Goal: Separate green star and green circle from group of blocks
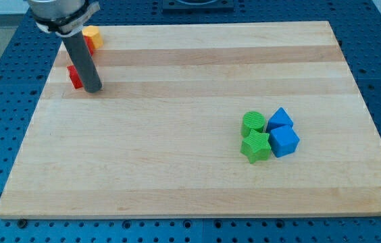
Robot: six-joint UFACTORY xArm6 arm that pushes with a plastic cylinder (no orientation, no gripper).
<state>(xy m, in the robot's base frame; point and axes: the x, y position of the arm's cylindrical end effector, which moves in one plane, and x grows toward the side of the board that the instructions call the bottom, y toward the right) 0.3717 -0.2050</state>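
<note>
the wooden board [197, 169] fills most of the view, a pale plank surface with lengthwise grain bands, lying on a blue perforated table [1, 121] that shows around its edges.

the arm's body [61, 12] enters from the view's top left, grey and rounded, and a straight dark rod [82, 57] runs down from it, leaning slightly toward the view's right. my tip [94, 90] sits on the board near its upper left corner. there are no fingers on this rig, only the plain rod end, so nothing is spread, pressed or pinched.

the task's blocks lie well apart from my tip, far toward the view's lower right. the green circle [253, 123] is a short round block with a flat top; the green star [256, 146] sits just below it, touching or nearly touching, its points showing at the rim. both look matte and solid. tight against their right side are two blue blocks: a blue cube-like block [285, 141] beside the star, and a blue block with a peaked top [280, 119] beside the circle; its exact shape is hard to tell.

just left of my tip, a red block [75, 76] is partly hidden by the rod. further up, at the board's top edge, an orange-yellow block [93, 34] sits with another red block [88, 47] just below it, largely hidden.
</note>
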